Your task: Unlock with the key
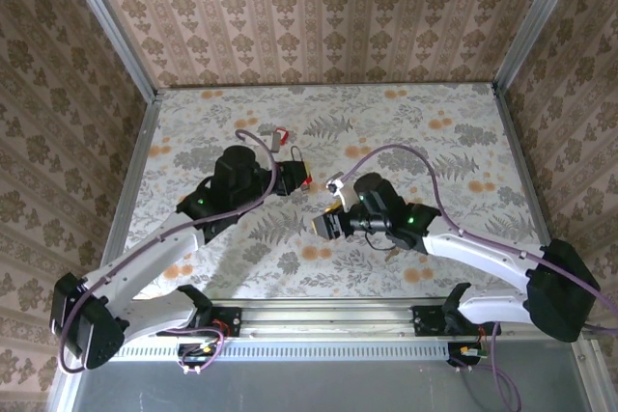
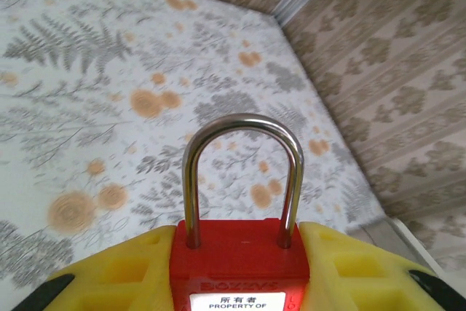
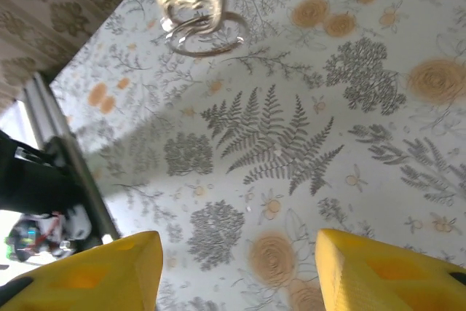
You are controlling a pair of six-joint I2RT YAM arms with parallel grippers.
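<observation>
Padlock point(image 2: 240, 264) clamped in left gripper point(image 2: 237, 278); right gripper point(image 3: 237, 267) apart, empty.
Blurred ring point(image 3: 207, 34) farther off, perhaps the key's: key likely light, stiff, slippery; pinch by the head.

Glossy metal shackle point(image 2: 242, 123), smooth red plastic padlock point(image 2: 240, 260)

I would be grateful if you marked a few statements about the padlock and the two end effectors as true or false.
1. The left end effector grips a red padlock. True.
2. The padlock's shackle is swung open. False: both of its legs sit in the red body.
3. The right end effector is clamped on something. False: its yellow fingers stand apart with nothing between them.
4. A metal ring lies on the table beyond the right end effector. True.
</observation>
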